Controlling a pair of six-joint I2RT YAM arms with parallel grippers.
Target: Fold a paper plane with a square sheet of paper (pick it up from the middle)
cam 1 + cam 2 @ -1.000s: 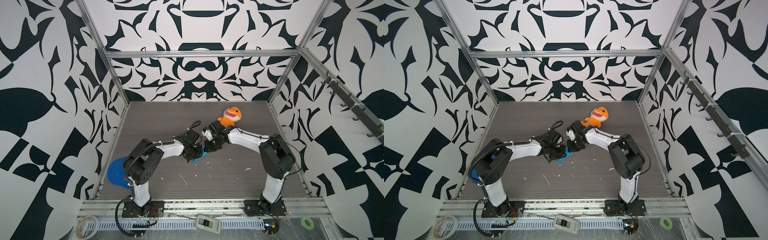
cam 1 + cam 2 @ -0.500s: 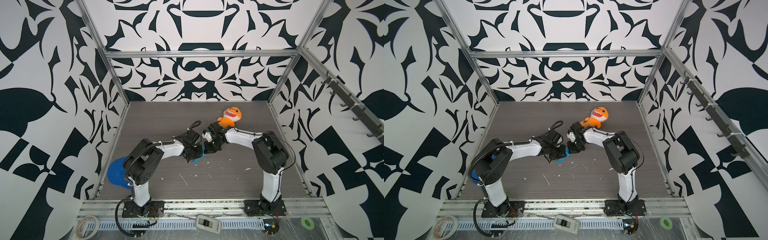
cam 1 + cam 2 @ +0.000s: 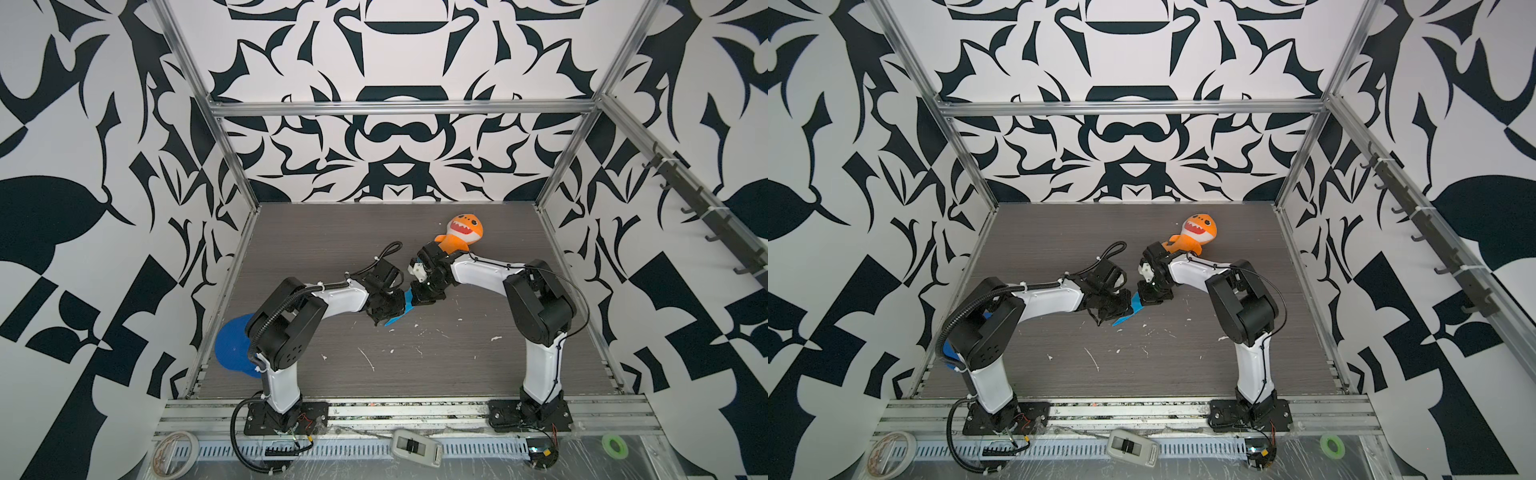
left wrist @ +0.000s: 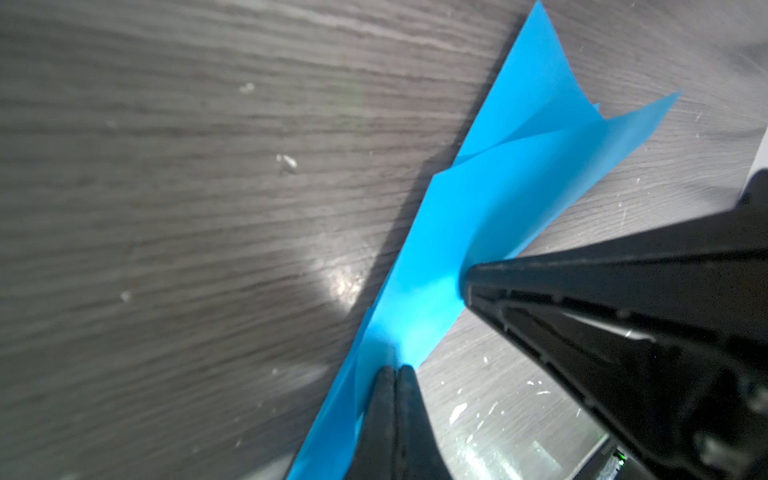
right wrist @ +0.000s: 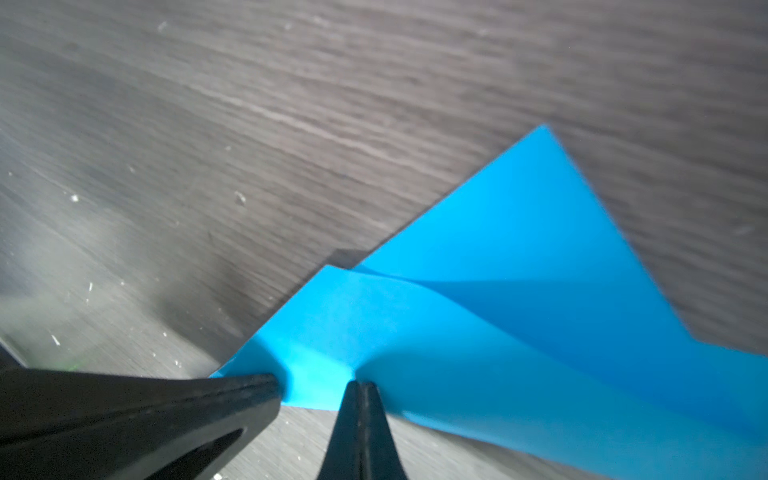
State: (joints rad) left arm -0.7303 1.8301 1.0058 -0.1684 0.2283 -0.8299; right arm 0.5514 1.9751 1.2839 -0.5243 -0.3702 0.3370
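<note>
Left wrist view: left gripper and right gripper both press on the paper with shut jaws, not clamping it.

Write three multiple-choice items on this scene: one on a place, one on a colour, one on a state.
1. Where on the grey wood-grain table does the orange shark plush toy lie?
A. near edge, left corner
B. far half, right of the middle
C. between the arm bases

2. What colour is the folded thin paper sheet?
A. red
B. white
C. bright blue

3. How do the jaws of the left gripper stand?
A. closed, tips at the paper
B. wide open, clear of the paper
C. closed on the plush

Key: 1 B, both top views show it there; 2 C, both wrist views show blue; 3 A, the left wrist view shows the fingertips together.
</note>
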